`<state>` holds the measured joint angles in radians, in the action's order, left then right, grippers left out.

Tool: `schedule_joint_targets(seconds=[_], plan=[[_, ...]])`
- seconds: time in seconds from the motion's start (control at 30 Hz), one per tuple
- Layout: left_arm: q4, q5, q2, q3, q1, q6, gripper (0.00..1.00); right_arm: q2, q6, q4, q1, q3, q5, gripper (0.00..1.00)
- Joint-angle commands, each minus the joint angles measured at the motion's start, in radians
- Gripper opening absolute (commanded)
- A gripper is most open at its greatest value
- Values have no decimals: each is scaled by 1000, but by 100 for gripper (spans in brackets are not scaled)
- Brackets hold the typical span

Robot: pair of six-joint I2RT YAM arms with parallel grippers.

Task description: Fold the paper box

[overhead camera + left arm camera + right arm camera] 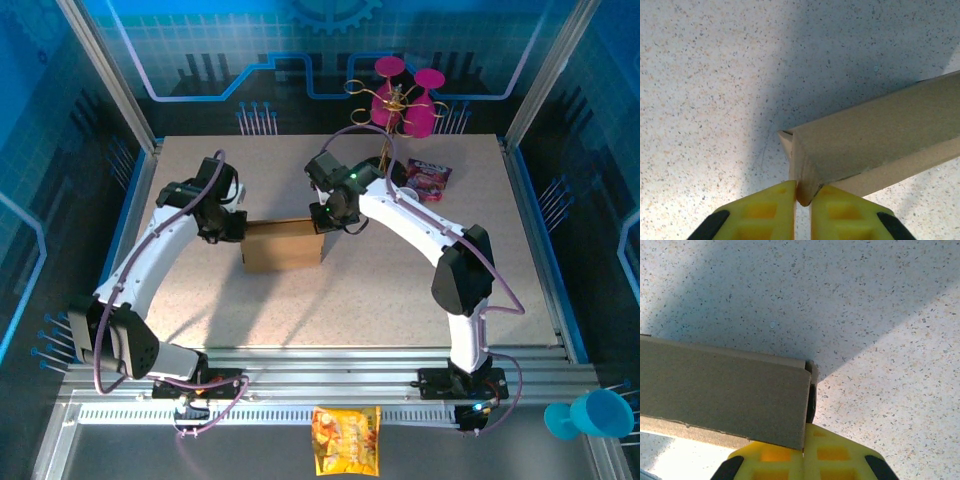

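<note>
The paper box (283, 246) is plain brown cardboard, held up above the table between my two grippers. My left gripper (232, 226) is at its left end. In the left wrist view the yellow fingers (772, 210) are shut on a corner flap of the paper box (875, 135), pinched at the left gripper (804, 194). My right gripper (326, 216) is at the box's right end. In the right wrist view the right gripper (805, 434) has its fingers together, with the end of a paper box (725, 395) panel pinched between them.
Pink cups on a gold rack (405, 103) stand at the back. A red snack packet (429, 178) lies at the back right. A yellow-orange snack bag (346, 438) lies on the near rail and a blue cup (595, 415) at the near right corner.
</note>
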<state>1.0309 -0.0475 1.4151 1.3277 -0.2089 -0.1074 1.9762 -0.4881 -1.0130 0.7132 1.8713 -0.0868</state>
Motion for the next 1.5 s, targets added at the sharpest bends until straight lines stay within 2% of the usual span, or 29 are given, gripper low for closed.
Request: schedule_joint_targets(seconds=[0.0, 0.43, 0.7, 1.17, 1.47], plan=[[77, 44, 15, 50, -3, -35, 11, 26, 20, -64, 1, 39, -13, 0], [144, 110, 57, 90, -1, -120, 4, 51, 22, -124, -3, 127, 6, 0], [117, 135, 63, 40, -1, -136, 2, 41, 6, -84, -1, 57, 27, 0], [84, 147, 47, -11, -1, -160, 0, 44, 8, -81, -3, 48, 23, 0], [-23, 141, -24, -140, -1, -171, 0, -26, 28, 46, 1, -98, 15, 0]])
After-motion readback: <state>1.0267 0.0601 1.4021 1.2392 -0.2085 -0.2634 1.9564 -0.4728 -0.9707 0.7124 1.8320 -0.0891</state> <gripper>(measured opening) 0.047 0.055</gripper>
